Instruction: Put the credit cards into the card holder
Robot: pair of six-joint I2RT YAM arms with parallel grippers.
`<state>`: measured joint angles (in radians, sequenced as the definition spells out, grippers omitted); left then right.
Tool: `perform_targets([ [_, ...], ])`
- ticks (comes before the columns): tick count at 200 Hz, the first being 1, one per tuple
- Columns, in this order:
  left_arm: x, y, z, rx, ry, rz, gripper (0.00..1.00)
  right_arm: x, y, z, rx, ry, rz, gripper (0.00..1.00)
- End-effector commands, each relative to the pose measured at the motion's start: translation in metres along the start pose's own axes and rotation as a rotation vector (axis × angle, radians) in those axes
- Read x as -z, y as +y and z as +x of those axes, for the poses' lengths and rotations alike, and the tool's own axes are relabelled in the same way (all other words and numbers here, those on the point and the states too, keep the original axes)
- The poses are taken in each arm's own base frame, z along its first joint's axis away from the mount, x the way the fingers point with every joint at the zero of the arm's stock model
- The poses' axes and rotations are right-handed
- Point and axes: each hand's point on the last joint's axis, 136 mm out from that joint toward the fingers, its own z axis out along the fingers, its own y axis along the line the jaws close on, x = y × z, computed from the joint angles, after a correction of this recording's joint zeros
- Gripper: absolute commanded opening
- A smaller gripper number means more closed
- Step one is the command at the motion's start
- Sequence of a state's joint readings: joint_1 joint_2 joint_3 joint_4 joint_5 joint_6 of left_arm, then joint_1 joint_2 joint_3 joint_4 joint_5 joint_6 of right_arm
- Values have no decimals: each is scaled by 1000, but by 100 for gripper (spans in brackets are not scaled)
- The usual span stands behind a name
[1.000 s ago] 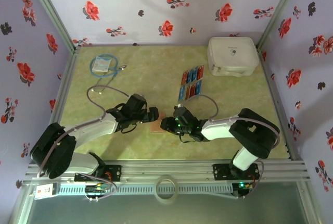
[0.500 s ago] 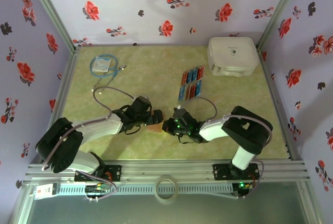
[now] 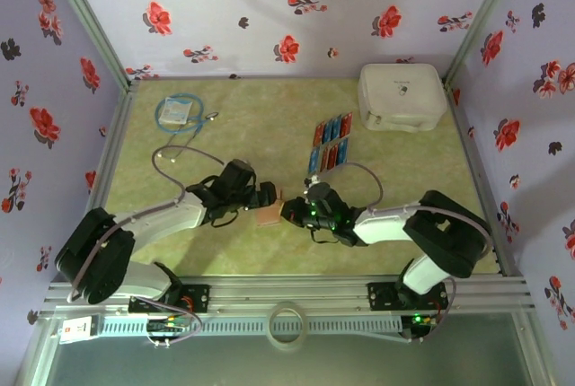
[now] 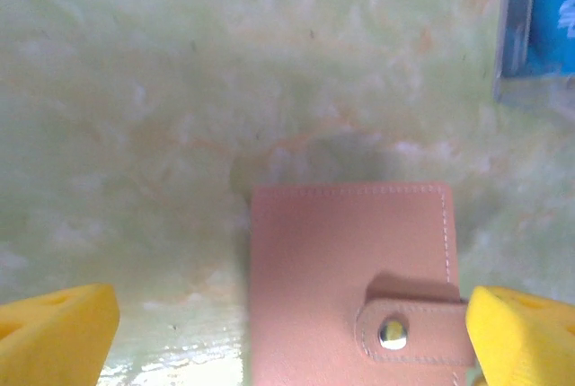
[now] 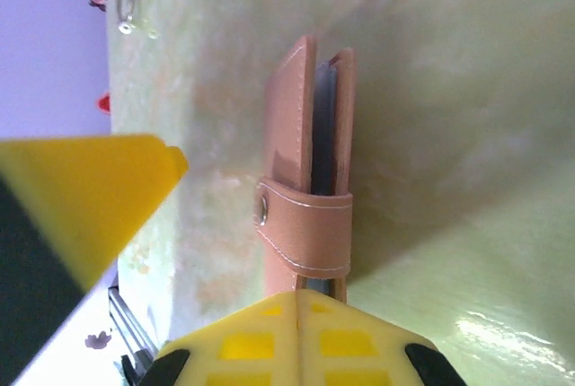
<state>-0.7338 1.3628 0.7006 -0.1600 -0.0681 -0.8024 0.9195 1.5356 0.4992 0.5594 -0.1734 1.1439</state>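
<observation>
At the far left of the table (image 3: 252, 117) lies a small blue coil of cable (image 3: 177, 112), too small in the overhead view to make out further. Right of it, near the table's middle, the left gripper (image 3: 266, 198) stands released, its jaws spread wide. In its wrist view the two yellow fingers (image 4: 56, 332) sit at the bottom corners, both cut off by the frame. The right one covers the tip of the strap, while the left one stands apart from the leather. The wallet (image 4: 350, 278) lies closed on the table between the two grippers, its strap snapped shut. Its near edge is cut off at the bottom of the left wrist view, and from above it is little more than a tan patch half hidden by the arms. At the top right corner of that wrist view a blue object (image 4: 544, 18) is cut off by the edge, and I cannot tell what it is. The right gripper (image 3: 289, 214) meets the wallet from the right with its jaws clenched. In its wrist view the wallet shows edge-on, two leaves with grey between them. Its lower end vanishes behind the lower yellow finger (image 5: 296, 341), so whether the leather is pinched cannot be told. Farther right and back, well apart from the wallet, the red and blue cards (image 3: 330, 142) lie in two short rows, their number too blurred to count. The white box (image 3: 402, 96) sits in the far right corner.
</observation>
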Motion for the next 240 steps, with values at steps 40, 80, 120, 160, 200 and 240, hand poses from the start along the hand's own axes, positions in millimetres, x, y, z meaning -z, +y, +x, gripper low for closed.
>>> perform_targets([
  [40,18,6,-24,2,-44,-5,100,12,2,-7,57,-6,37,0],
  [80,16,7,-24,4,-41,1,100,9,-7,-6,59,1,76,0],
  [120,10,0,-20,19,-24,42,100,5,-27,-1,49,23,133,21],
  [160,0,-11,-15,43,8,99,100,3,-39,4,37,34,156,33],
  [200,-10,-23,-8,41,30,123,100,-1,-41,6,29,39,147,33],
  [240,-19,-31,2,33,53,131,100,-5,-36,6,21,45,118,31],
])
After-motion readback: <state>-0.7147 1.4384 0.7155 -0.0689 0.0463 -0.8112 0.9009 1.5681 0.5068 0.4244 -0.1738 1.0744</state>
